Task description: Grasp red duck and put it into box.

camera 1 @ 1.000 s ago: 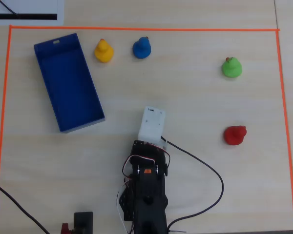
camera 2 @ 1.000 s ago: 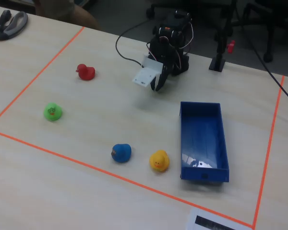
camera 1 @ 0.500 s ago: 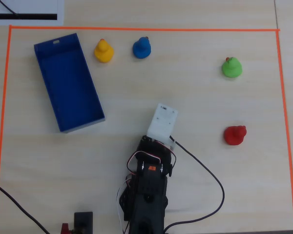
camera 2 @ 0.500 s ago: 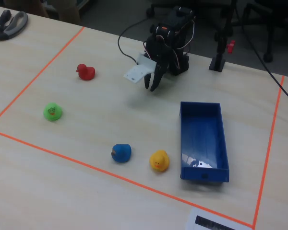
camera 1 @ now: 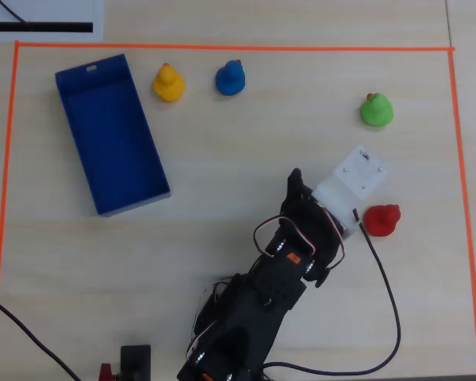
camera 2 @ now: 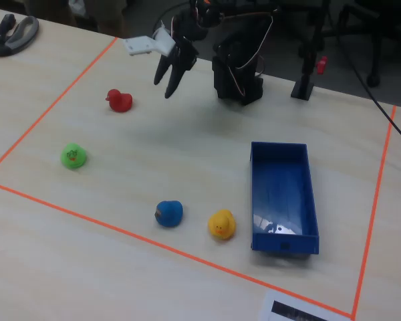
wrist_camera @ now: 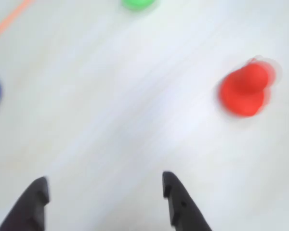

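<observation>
Pale wood-grain surface [camera 1: 246, 143], fenced by an orange tape line [camera 1: 222, 48], likely marking the working zone so that everything stays within the arm's reach; dark blue box [camera 1: 111, 133] lying long and empty at the upper left of the overhead view, open side up, ready to receive, with a small slot at the short end near the tape; well apart from the red duck [camera 1: 381, 220], so a long carry across the surface judged necessary.

Black arm [camera 1: 262, 309] stretched from the bottom edge of the overhead view toward the right, white camera housing [camera 1: 351, 184] riding on the wrist; claw [wrist_camera: 106, 187] spread wide and empty, hanging above bare surface in the fixed view [camera 2: 174, 75]; seemingly opened in readiness for a grasp not yet made.

Red duck upright on the surface, off to the upper right of the claw in the wrist view [wrist_camera: 244, 90], not between the jaws, blurred there; near the claw in the fixed view [camera 2: 119, 100] but not touched; further alignment toward it probably needed.

Green duck [camera 1: 376, 109], blue duck [camera 1: 230, 78] and yellow duck [camera 1: 168, 82] scattered apart, probably as distractors.

No brand, label or legible writing anywhere; white sheet with a black bar [camera 1: 40, 24] at the upper left, wordless.
</observation>
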You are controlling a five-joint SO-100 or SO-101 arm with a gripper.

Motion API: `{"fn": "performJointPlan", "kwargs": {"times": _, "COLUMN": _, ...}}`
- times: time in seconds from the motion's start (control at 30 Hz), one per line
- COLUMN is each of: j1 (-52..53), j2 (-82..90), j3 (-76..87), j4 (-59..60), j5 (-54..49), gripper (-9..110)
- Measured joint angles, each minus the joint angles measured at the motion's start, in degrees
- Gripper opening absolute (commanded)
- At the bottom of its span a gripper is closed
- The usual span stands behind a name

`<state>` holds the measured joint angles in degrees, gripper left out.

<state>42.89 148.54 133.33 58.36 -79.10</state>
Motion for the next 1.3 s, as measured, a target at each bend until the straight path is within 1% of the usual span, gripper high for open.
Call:
{"fn": "performJointPlan", "kwargs": {"times": 0.27, "j1": 15.2, "j2": -15.3, "j3": -20.7, "j4": 1.2, "j5": -2.7, "gripper": 34}}
{"fn": "performJointPlan", "kwargs": {"times": 0.47, "j1": 22.5, "j2": -25.8, "j3": -22.9, "j4": -8.8, "j5": -4.8, "gripper": 38}}
{"fn": "performJointPlan", "kwargs": {"times": 0.53, "j1": 23.6, "j2": -28.5, "j3": -22.9, "j4": -11.5, "j5": -5.0, "gripper": 47}}
{"fn": "performJointPlan", "kwargs": {"times": 0.57, "j1": 24.0, "j2": -29.9, "j3": -22.9, "j4": -12.0, "j5": -5.0, "gripper": 47}}
{"fn": "performJointPlan", "kwargs": {"times": 0.6, "j1": 24.3, "j2": -31.3, "j3": -22.9, "j4": -12.1, "j5": -5.4, "gripper": 43}}
{"fn": "performJointPlan", "kwargs": {"times": 0.63, "j1": 24.4, "j2": -32.7, "j3": -22.9, "j4": -12.2, "j5": -5.8, "gripper": 42}}
{"fn": "performJointPlan", "kwargs": {"times": 0.83, "j1": 24.3, "j2": -41.0, "j3": -22.9, "j4": -14.9, "j5": -6.8, "gripper": 44}}
{"fn": "performJointPlan", "kwargs": {"times": 1.07, "j1": 26.2, "j2": -49.8, "j3": -21.4, "j4": -26.9, "j5": -8.4, "gripper": 44}}
{"fn": "performJointPlan", "kwargs": {"times": 1.3, "j1": 28.7, "j2": -60.1, "j3": -21.6, "j4": -35.0, "j5": -11.1, "gripper": 45}}
